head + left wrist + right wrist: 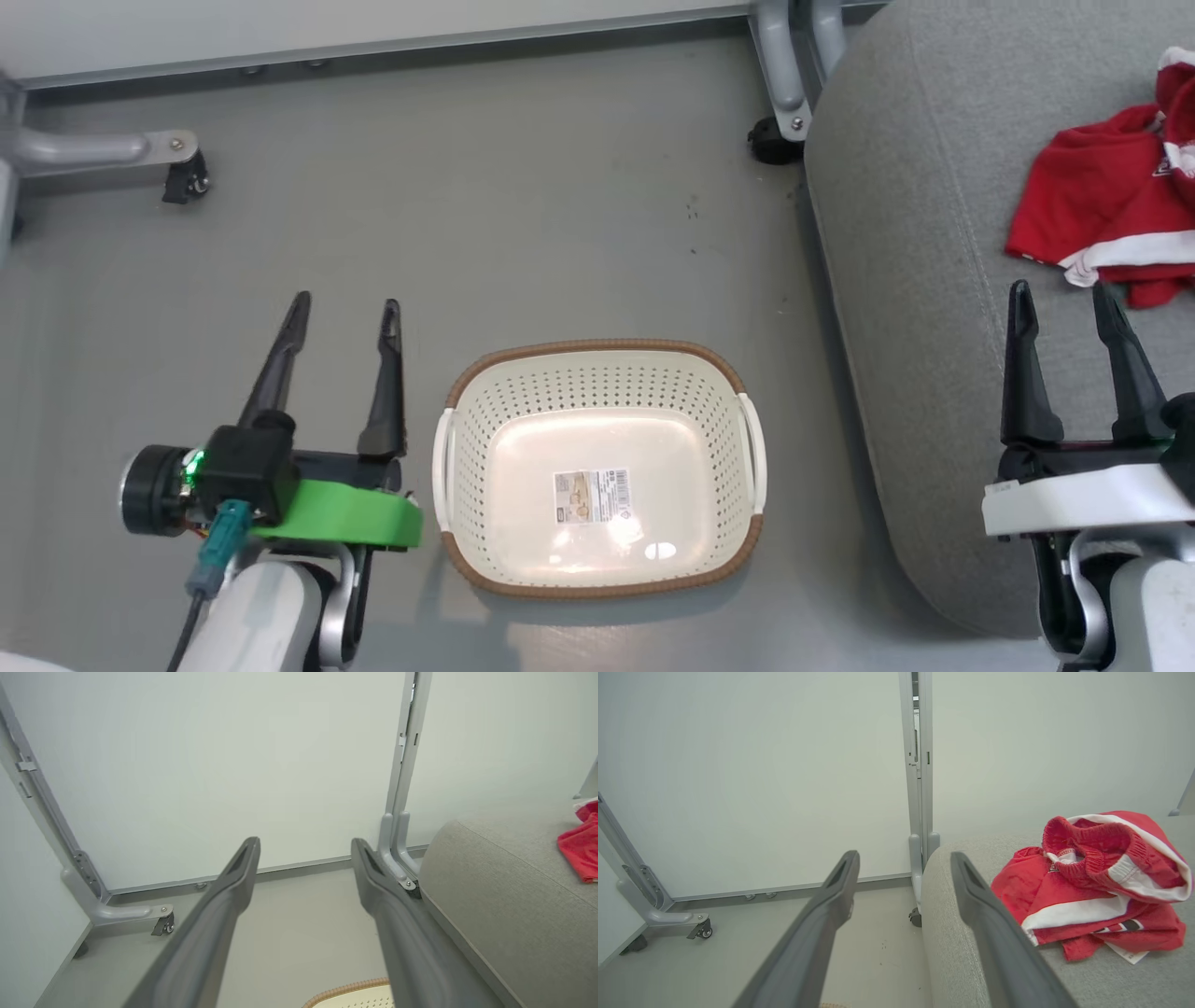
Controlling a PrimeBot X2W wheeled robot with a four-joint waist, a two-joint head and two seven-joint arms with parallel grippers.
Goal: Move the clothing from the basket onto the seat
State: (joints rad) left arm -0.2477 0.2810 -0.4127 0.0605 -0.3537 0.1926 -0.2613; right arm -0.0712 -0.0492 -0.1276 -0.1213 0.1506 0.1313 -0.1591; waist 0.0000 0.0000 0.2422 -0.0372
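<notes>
L hand [346, 301] is open, its two dark fingers spread w/ nothing btwn them. It hangs over the grey floor [523, 205], just beside the left handle of the basket [597, 383] and not touching it. R hand [1061, 286] is open too and holds nothing. In the R wrist view one finger lies over the floor and the other over the edge of the seat [941, 952].

The basket stands upright on the floor btwn the two hands, cream w/ a brown rim. A sticker [592, 496] shows on its bare bottom.

The seat sits to the basket's right, close by. The clothing [1102, 205] lies on the seat in a crumpled red heap w/ white stripes, ahead of the R hand's tips and apart from them. Grey frame legs w/ casters [182, 177] stand at the foot of the pale wall beyond.
</notes>
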